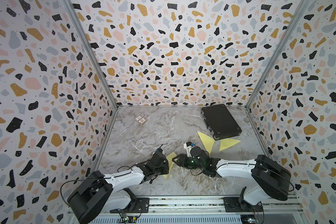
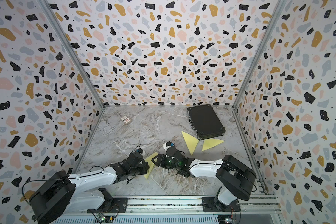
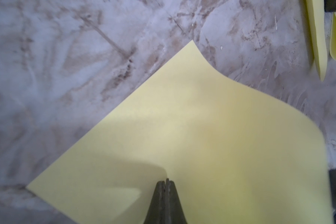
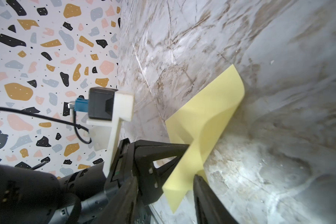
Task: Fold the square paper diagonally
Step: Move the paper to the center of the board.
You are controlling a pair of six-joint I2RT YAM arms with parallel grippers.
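The pale yellow square paper (image 1: 171, 156) (image 2: 151, 158) lies partly flat on the marble table, its right side curled up, between my two grippers near the front. My left gripper (image 1: 168, 166) (image 2: 147, 167) (image 3: 165, 181) is shut and presses on top of the paper, in from its edge; the sheet (image 3: 202, 126) fans out ahead of its closed tips, one corner resting on the table. My right gripper (image 1: 174, 160) (image 2: 153, 160) (image 4: 163, 186) faces it from the right, jaws apart, with a lower corner of the paper (image 4: 211, 108) between its fingers (image 4: 200, 186). Part of the sheet is hidden behind the left gripper in both top views.
Two folded yellow triangles (image 1: 207, 141) (image 1: 228, 144) lie right of centre, beside a closed black case (image 1: 220, 121) at the back right. A small card box (image 1: 140, 119) sits at the back left. Patterned walls enclose three sides; a metal rail runs along the front.
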